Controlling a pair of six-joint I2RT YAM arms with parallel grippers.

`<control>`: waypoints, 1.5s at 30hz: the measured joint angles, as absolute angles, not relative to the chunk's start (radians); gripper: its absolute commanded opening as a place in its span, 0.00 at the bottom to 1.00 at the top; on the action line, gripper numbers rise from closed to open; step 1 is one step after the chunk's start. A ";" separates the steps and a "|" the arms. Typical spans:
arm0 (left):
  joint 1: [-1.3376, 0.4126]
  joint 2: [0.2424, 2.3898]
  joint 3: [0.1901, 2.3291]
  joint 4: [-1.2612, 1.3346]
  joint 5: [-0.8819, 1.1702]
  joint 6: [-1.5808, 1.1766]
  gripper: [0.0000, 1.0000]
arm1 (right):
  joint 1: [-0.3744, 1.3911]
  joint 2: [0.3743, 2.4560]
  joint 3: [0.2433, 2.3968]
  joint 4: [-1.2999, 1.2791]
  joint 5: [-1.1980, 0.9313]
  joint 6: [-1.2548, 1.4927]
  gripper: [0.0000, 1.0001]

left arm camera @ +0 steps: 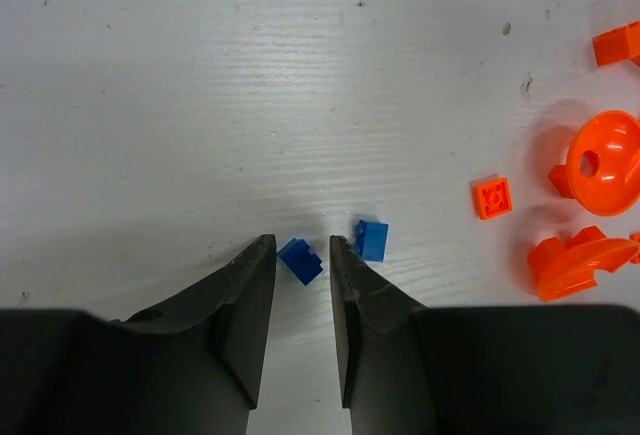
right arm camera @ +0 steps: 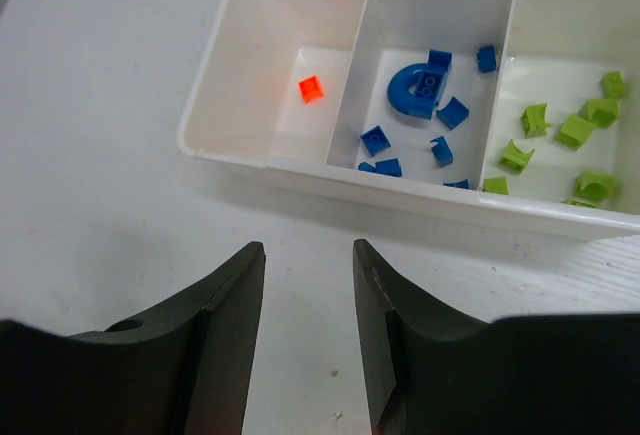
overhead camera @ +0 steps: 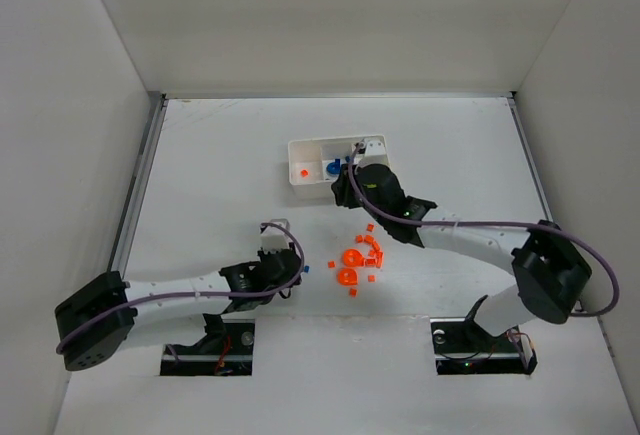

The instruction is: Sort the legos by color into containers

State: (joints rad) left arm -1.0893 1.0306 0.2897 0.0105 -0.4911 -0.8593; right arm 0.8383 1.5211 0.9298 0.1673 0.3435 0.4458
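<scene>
Inside the tray (right arm camera: 215,85): orange brick (right arm camera: 311,88) left, blue bricks (right arm camera: 420,90) middle, green bricks (right arm camera: 575,130) right; right pincer (right arm camera: 308,247) spread apart.

tray (right arm camera: 250,150): glossy white plastic | table (left arm camera: 250,85): matt, grainy | fingers (left arm camera: 245,305): matt black

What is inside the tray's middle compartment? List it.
The middle compartment holds only blue pieces: one large curved piece and several small bricks scattered around it. The tray's near wall hides the nearest strip of floor.
</scene>
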 measured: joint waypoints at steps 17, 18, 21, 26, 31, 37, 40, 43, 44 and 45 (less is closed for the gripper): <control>-1.205 1.277 0.481 -0.216 -0.677 -1.073 0.10 | 0.831 1.202 0.711 0.196 0.342 0.469 0.48; -1.206 1.283 0.484 -0.221 -0.685 -1.084 0.09 | 0.828 1.196 0.701 0.196 0.342 0.474 0.48; -1.211 1.285 0.486 -0.228 -0.696 -1.109 0.07 | 0.806 1.169 0.667 0.194 0.340 0.494 0.48; -1.208 1.263 0.487 -0.265 -0.695 -1.115 0.07 | 0.746 1.121 0.626 0.208 0.335 0.536 0.48; -1.183 1.200 0.508 -0.315 -0.688 -1.093 0.07 | 0.723 1.120 0.618 0.218 0.324 0.561 0.47; -1.076 1.128 0.608 -0.276 -0.687 -1.002 0.08 | 0.716 1.122 0.610 0.226 0.321 0.573 0.45; -0.994 1.150 0.669 -0.173 -0.660 -0.899 0.10 | 0.712 1.132 0.607 0.229 0.321 0.576 0.40; -0.912 1.237 0.762 -0.046 -0.597 -0.785 0.10 | 0.709 1.142 0.606 0.233 0.323 0.578 0.36; -0.886 1.277 0.800 -0.006 -0.573 -0.751 0.10 | 0.709 1.144 0.606 0.233 0.328 0.579 0.36; -0.860 1.319 0.840 0.032 -0.548 -0.719 0.10 | 0.709 1.145 0.606 0.234 0.333 0.580 0.36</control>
